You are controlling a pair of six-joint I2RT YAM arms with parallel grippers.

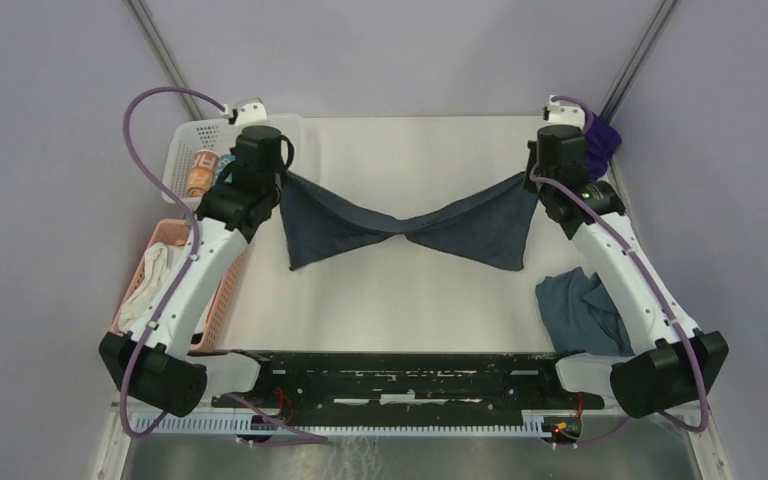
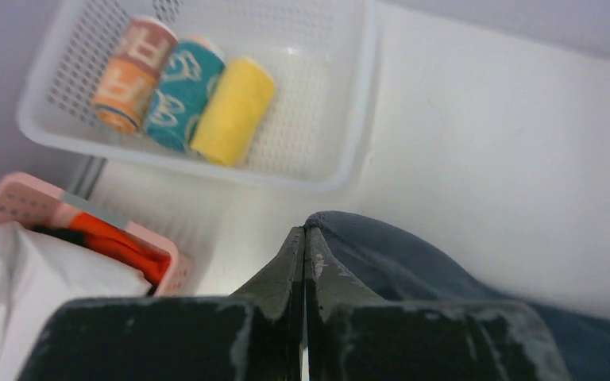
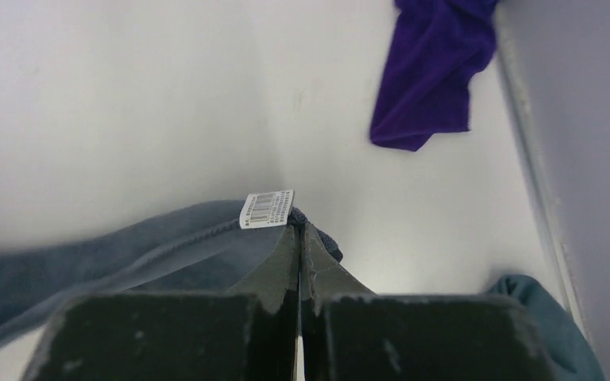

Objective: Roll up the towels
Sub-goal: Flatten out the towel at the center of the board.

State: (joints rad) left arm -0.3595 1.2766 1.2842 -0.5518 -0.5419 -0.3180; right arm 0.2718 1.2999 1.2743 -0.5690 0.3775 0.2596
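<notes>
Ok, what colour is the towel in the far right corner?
Purple towel, clearest in right wrist view.

I hold one slate-grey towel up between my grippers and count two loose cloths on the table (image 1: pixel 400 150): one purple towel (image 1: pixel 603 138) at two o'clock and one teal-blue cloth (image 1: pixel 580 312) at four o'clock.

I count two baskets: one white basket (image 2: pixel 349 103) at ten o'clock and one pink basket (image 2: pixel 16 202) at nine.

The white one holds three rolled towels: one orange-brown roll (image 2: pixel 133 74), one teal patterned roll (image 2: pixel 183 95) and one yellow roll (image 2: pixel 233 111).

The pink one holds one white cloth bundle (image 2: pixel 24 278) and one orange cloth (image 2: pixel 119 242).

I have two grippers: the left gripper (image 2: pixel 305 238) and the right gripper (image 3: pixel 300 234).
</notes>
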